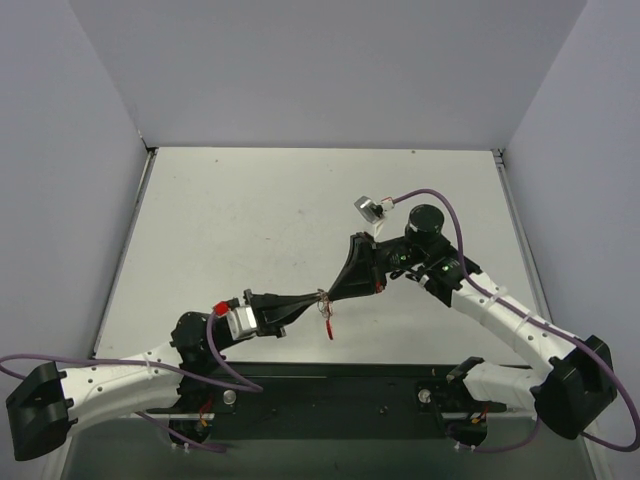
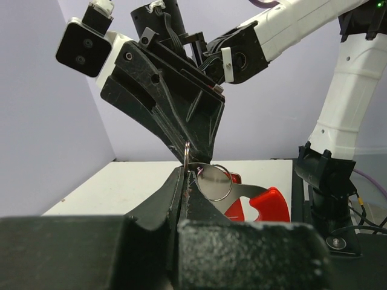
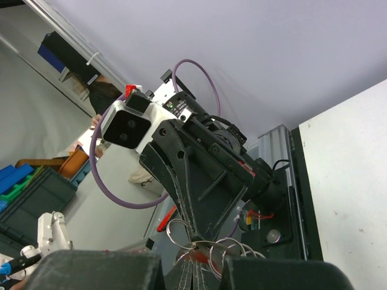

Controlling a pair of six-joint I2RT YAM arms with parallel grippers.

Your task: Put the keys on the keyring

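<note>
**Top view.** Left pincer (image 1: 316,298) and right pincer (image 1: 331,292): jaws together on each, tips meeting nose to nose over the near middle of the desk (image 1: 250,220). The keyring (image 1: 322,296) is clamped where they meet. The key (image 1: 329,326), red-headed, dangles just below.

**Left wrist view.** The left pincer (image 2: 184,181) is closed on the keyring (image 2: 187,156), which stands edge-on up into the right pincer (image 2: 192,151) above. A round loop (image 2: 216,182) and the key (image 2: 266,205) sit just right of the tips.

**Right wrist view.** The right pincer (image 3: 193,266) is shut at the bottom edge, and the left pincer (image 3: 196,232) comes down onto it. Thin wire loops (image 3: 178,232) bunch at the junction; the right pincer probably pinches one, though which is unclear.
</note>
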